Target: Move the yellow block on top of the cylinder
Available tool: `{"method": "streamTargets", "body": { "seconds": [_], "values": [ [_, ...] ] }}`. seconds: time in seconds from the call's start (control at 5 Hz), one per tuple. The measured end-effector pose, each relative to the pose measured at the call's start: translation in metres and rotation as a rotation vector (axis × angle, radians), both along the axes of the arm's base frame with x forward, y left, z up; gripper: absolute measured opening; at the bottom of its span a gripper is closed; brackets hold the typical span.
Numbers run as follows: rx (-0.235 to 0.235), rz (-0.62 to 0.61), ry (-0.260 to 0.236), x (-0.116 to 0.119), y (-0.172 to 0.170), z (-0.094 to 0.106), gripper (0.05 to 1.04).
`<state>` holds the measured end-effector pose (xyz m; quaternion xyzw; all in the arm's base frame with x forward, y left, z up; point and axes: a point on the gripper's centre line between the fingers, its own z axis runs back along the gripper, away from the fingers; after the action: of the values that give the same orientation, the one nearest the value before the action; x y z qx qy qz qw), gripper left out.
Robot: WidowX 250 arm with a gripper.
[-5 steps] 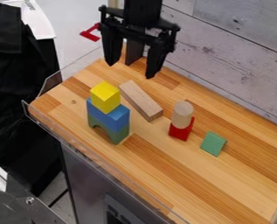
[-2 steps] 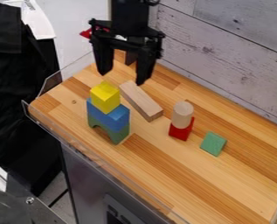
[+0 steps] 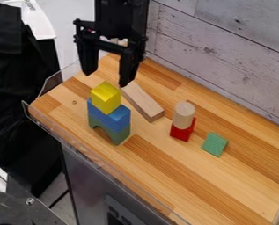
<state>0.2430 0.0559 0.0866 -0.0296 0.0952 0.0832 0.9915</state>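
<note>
From where I stand, the black gripper (image 3: 108, 79) hangs over the back of the wooden counter (image 3: 218, 186), its two fingers spread well apart with nothing between them, their tips just above and behind the yellow block (image 3: 106, 97) as I look at it. That block sits on top of a blue block (image 3: 110, 116), which rests on a green arch (image 3: 119, 135). Over to one side of that stack, the pale cylinder (image 3: 184, 115) stands upright on a red block (image 3: 182, 132), with a long plain wooden block (image 3: 142, 102) lying between the two stacks.
</note>
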Motion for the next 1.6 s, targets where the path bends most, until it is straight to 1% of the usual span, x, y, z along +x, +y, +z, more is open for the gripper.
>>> {"method": "streamTargets", "body": {
  "seconds": [0.2, 0.4, 0.6, 0.8, 1.0, 1.2, 1.4, 1.6],
  "values": [
    [-0.009, 0.003, -0.002, -0.002, -0.002, -0.008, 0.999],
    [-0.007, 0.017, 0.018, -0.001, -0.001, -0.019, 0.999],
    [-0.020, 0.042, 0.048, -0.003, -0.002, -0.025, 0.969],
    [-0.029, 0.076, 0.041, -0.002, -0.003, -0.026, 0.695],
    [-0.026, 0.087, 0.044, -0.002, -0.003, -0.026, 0.570],
    [-0.018, 0.061, 0.061, 0.001, -0.007, -0.018, 0.569],
    [0.010, -0.046, 0.015, 0.014, -0.032, 0.011, 0.569],
    [0.019, -0.116, -0.051, 0.025, -0.056, 0.038, 0.569]
  ]
}}
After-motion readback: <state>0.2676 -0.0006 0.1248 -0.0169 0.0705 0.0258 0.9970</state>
